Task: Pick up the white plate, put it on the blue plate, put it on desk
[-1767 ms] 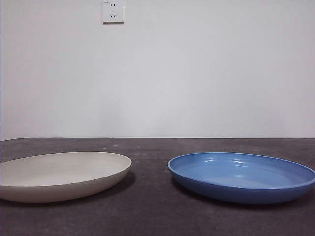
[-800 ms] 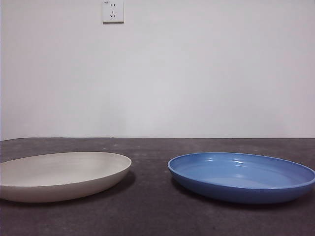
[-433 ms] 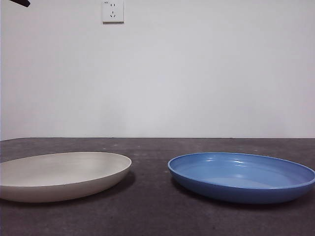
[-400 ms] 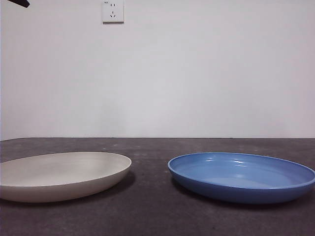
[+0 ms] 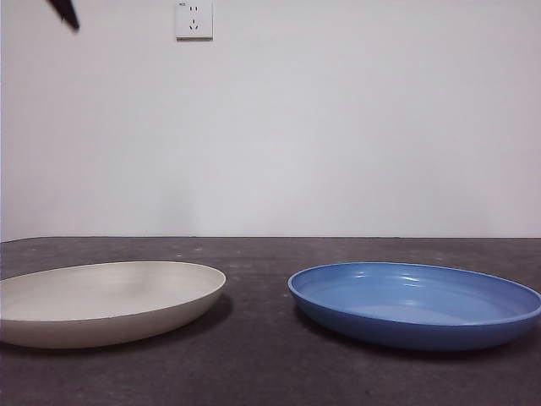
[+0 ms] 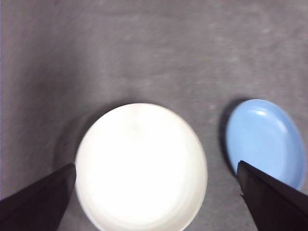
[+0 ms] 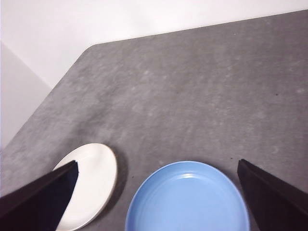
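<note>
The white plate (image 5: 106,300) lies flat on the desk (image 5: 254,364) at the left, and the blue plate (image 5: 414,304) lies beside it at the right, a gap between them. My left gripper (image 6: 155,165) hangs open high above the white plate (image 6: 141,166), holding nothing; the blue plate (image 6: 264,142) shows off to one side. In the front view it appears only as a black tip (image 5: 65,13) at the top left corner. My right gripper (image 7: 158,162) is open and empty, high over the blue plate (image 7: 187,197), with the white plate (image 7: 91,183) partly behind one jaw.
A white wall with a socket (image 5: 193,19) stands behind the desk. The desk's far corner and edge (image 7: 91,48) show in the right wrist view.
The black tip at the top left of the front view has come further in, a little right and down. Both plates lie where they were.
</note>
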Controlling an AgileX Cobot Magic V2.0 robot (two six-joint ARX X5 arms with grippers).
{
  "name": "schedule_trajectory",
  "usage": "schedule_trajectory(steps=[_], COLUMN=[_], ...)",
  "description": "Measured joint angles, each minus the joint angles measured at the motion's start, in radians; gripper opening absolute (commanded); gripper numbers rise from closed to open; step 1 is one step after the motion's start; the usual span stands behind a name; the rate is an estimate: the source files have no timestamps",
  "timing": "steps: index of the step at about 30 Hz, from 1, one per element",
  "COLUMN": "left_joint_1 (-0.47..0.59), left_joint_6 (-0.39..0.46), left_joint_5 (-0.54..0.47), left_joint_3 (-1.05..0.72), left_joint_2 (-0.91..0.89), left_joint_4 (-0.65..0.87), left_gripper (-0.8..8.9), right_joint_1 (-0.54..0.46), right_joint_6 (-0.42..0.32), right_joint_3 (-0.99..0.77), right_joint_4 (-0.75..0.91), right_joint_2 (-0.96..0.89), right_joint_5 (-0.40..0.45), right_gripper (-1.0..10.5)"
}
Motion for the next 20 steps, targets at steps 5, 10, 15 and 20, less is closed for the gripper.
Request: schedule_trajectory(steps=[5, 10, 15, 20], left_joint_1=[0.053, 0.072, 0.09, 0.1], left_joint_6=[0.016, 0.063, 0.086, 0.095], left_joint_5=[0.065, 0.073, 0.074, 0.074], left_joint_3=[0.0, 0.0, 0.0, 0.0], left_joint_2=[0.13, 0.281, 0.397, 0.5], left_joint_4=[-0.056, -0.087, -0.068, -0.055], left_gripper=[6.52, 6.52, 6.52, 6.52], right_joint_1=[0.023, 0.036, 0.043, 0.045], right_joint_6=[0.0, 0.0, 0.0, 0.0], right_joint_3=[0.0, 0.0, 0.0, 0.0], right_joint_4=[0.0, 0.0, 0.0, 0.0], right_joint_2=[0.0, 0.0, 0.0, 0.0], right_joint_5=[-0.036, -0.037, -0.037, -0.037], right_gripper=[6.6, 6.6, 6.6, 6.6])
